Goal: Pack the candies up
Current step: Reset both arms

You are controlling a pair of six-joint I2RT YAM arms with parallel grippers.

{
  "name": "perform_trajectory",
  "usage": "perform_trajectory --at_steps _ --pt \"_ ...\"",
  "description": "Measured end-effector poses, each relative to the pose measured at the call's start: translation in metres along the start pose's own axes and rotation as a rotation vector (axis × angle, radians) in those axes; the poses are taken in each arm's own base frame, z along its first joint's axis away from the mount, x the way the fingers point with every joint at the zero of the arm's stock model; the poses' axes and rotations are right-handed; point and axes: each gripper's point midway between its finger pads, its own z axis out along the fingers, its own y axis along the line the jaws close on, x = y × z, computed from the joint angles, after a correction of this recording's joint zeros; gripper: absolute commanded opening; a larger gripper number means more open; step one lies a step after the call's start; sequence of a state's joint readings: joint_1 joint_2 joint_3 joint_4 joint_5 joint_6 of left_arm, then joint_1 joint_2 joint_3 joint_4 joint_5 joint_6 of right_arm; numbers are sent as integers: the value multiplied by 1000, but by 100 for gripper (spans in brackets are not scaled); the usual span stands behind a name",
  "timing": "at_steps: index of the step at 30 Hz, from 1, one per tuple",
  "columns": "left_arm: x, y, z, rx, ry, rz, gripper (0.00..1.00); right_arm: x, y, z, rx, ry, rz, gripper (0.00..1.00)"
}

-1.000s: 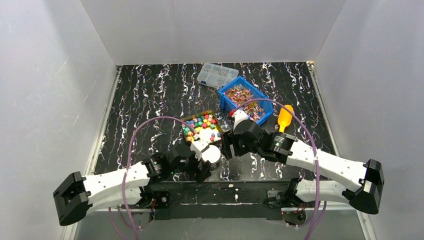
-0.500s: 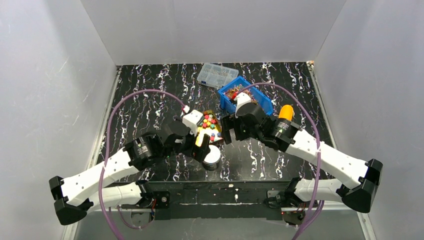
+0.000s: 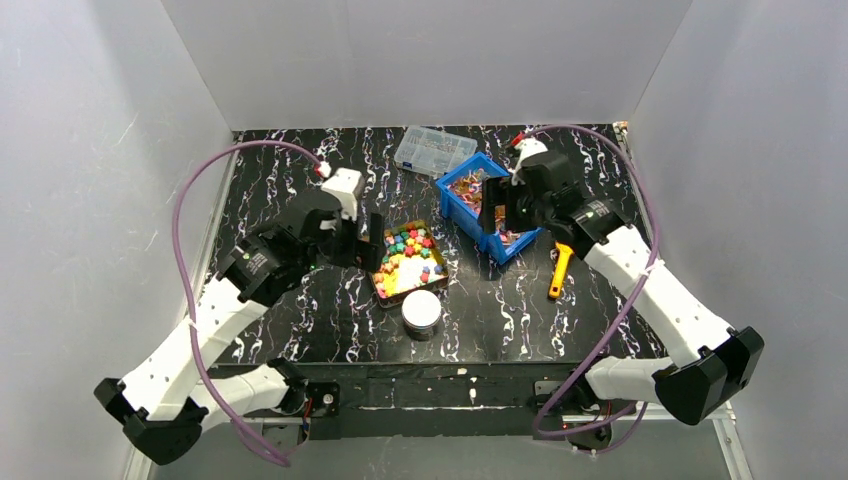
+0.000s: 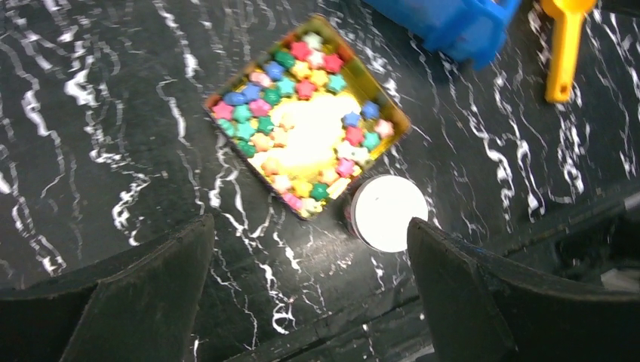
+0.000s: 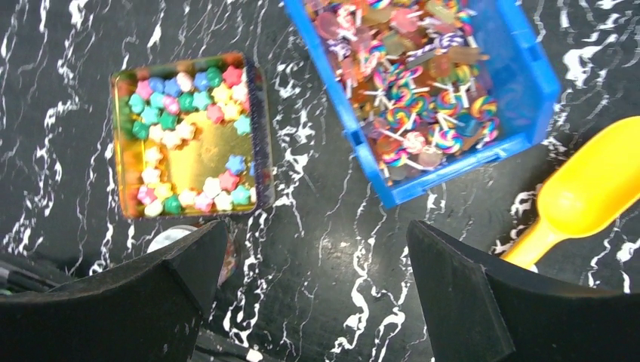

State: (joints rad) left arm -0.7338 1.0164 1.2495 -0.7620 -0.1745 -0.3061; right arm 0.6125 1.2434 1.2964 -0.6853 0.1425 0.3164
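Arms rose; left claw [image 3: 366, 241], right claw [image 3: 497, 208] splayed empty; candies [image 5: 162, 113]: one tray [image 5: 196, 157], one bin [image 5: 530, 69].

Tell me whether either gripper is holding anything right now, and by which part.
Nothing is held. The left gripper and the right gripper are both open, raised off the surface, with nothing between the jaws.

Glossy gold tin [image 5: 192, 158], blue plastic bin [image 5: 528, 62]
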Motion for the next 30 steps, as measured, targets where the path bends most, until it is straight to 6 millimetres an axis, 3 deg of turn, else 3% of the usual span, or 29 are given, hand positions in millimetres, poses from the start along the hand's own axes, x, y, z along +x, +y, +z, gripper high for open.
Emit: perform_trajectory --at_steps 6,11,19,30 --pt "-15 58 -4 -139 -50 -168 98 -19 -52 -6 69 -35 117 98" --pt "-9 85 -12 -226 -97 -265 98 -17 -87 -23 102 -82 199 98" --pt "23 90 -29 -236 -134 -257 99 16 -78 -45 33 -102 186 100" --pt "59 79 -39 -139 -179 -226 99 31 -67 -69 -33 -204 157 100"
